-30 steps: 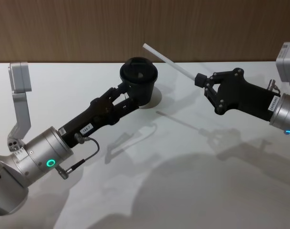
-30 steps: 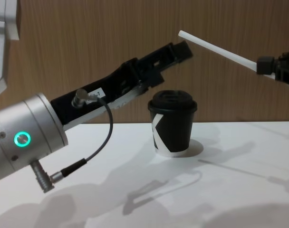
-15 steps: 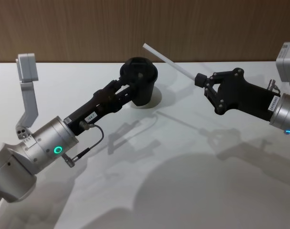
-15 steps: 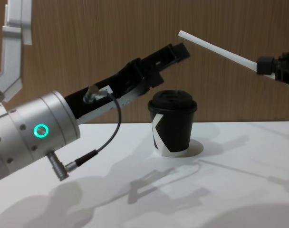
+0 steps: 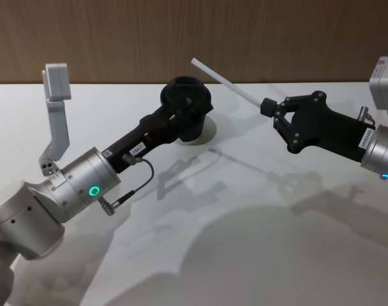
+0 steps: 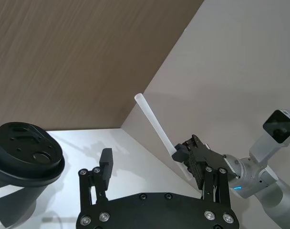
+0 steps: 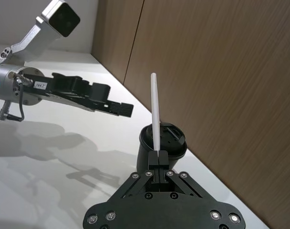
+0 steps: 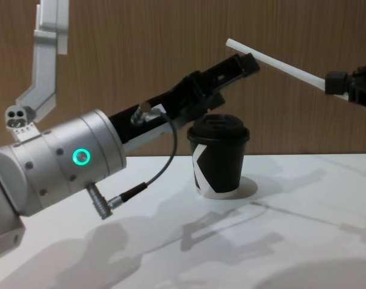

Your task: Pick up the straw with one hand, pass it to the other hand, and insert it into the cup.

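Right of the cup [image 5: 195,125], the right gripper [image 5: 268,106] pinches 1 end of the straw [image 5: 226,83]; above the cup, the left gripper [image 8: 243,64] gapes wide, empty.

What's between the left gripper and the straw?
Nothing. In the left wrist view the straw, held by the right gripper, stands ahead of the open left gripper with bare air between; the cup sits off to the side.

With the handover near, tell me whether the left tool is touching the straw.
Apart. The right wrist view shows a clear gap between the left tool and the straw.
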